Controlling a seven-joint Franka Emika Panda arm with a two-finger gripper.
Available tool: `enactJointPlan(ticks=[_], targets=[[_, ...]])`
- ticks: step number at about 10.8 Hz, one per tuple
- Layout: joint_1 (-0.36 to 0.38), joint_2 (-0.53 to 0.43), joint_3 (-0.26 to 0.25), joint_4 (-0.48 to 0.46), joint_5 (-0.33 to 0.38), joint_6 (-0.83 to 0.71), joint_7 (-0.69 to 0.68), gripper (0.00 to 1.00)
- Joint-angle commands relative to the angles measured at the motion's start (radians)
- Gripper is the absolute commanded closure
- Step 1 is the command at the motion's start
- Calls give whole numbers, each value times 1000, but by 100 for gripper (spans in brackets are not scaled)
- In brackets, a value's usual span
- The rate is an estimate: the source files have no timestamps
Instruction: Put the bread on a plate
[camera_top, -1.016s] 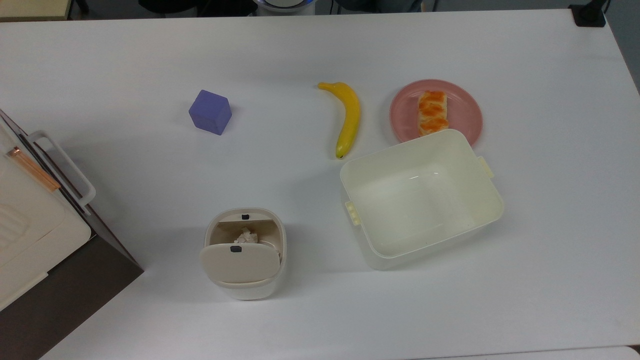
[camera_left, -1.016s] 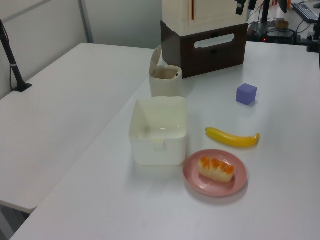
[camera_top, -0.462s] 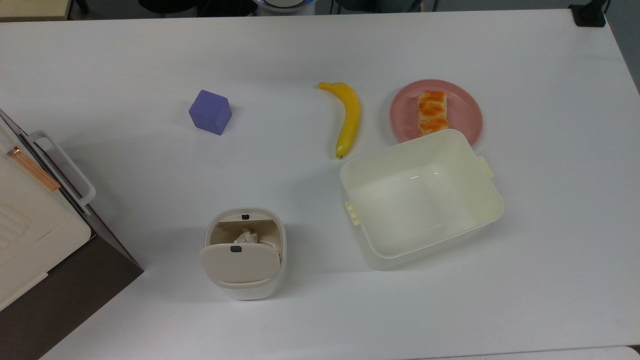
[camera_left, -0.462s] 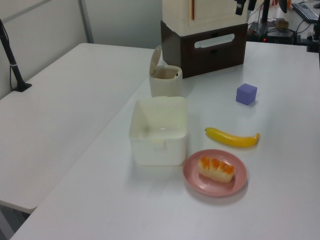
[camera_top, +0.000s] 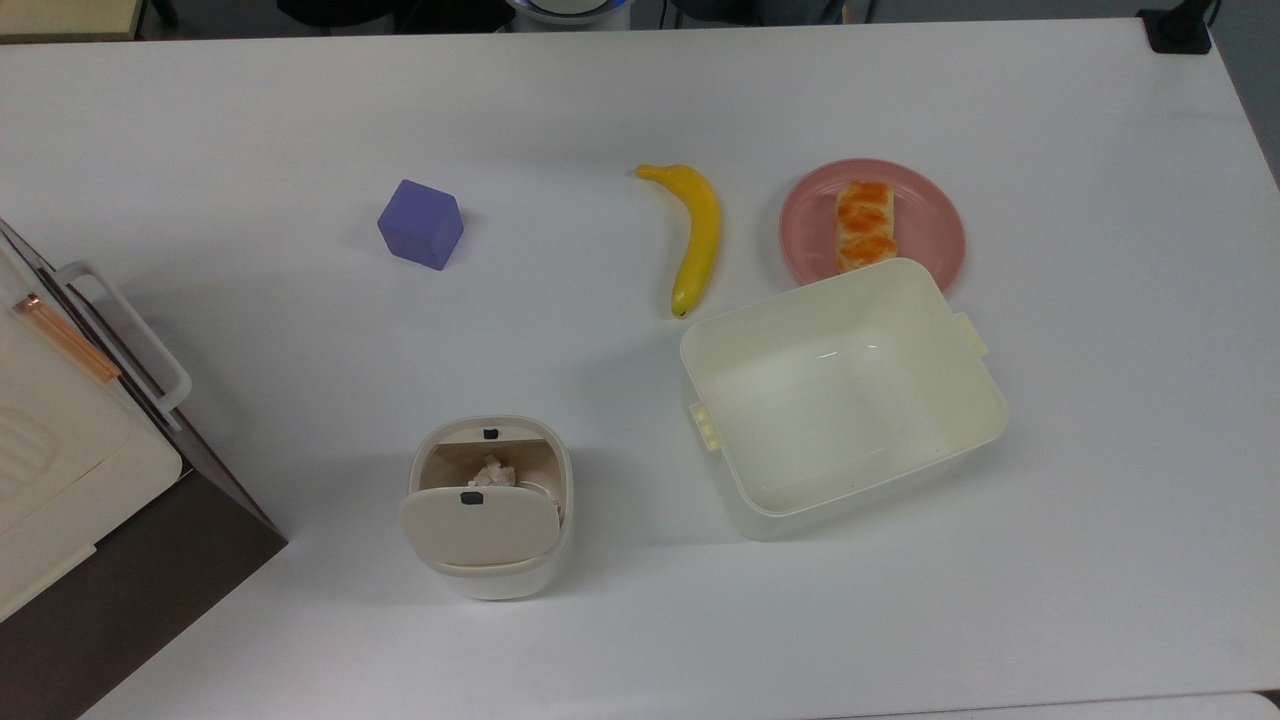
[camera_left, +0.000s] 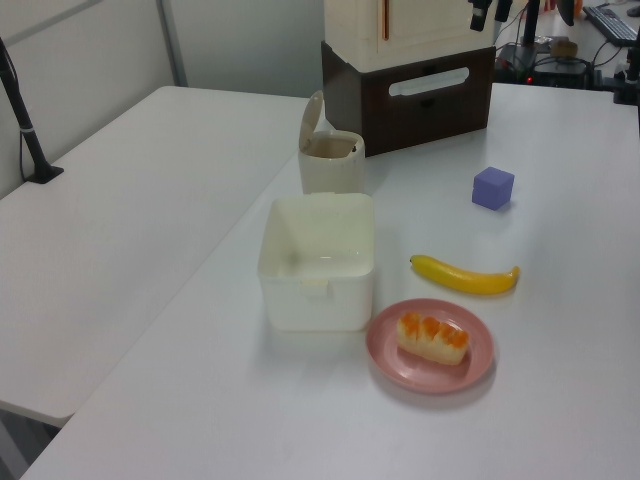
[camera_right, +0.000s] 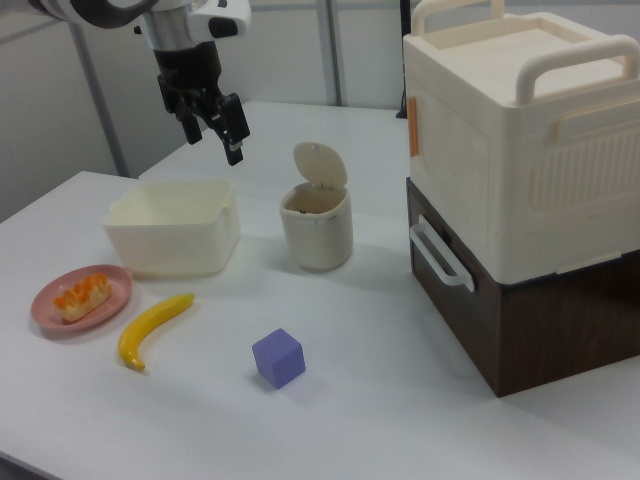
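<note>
On the pink plate (camera_top: 922, 222) lies the bread (camera_top: 864, 226).
High over the cream tub (camera_right: 172, 238) in the right view, the claw (camera_right: 212, 124) hangs with fingers apart, empty.

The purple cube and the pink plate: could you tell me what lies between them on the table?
In the top view, the banana lies between the purple cube and the pink plate, touching neither; the bread sits on the plate.
</note>
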Motion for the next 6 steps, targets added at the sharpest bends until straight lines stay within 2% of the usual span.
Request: enactJointPlan(ticks=[1,6], targets=[[20,-27,-11,-28,28,-18,-14,0],[23,-27,-11,-34,29,-10,35,0]])
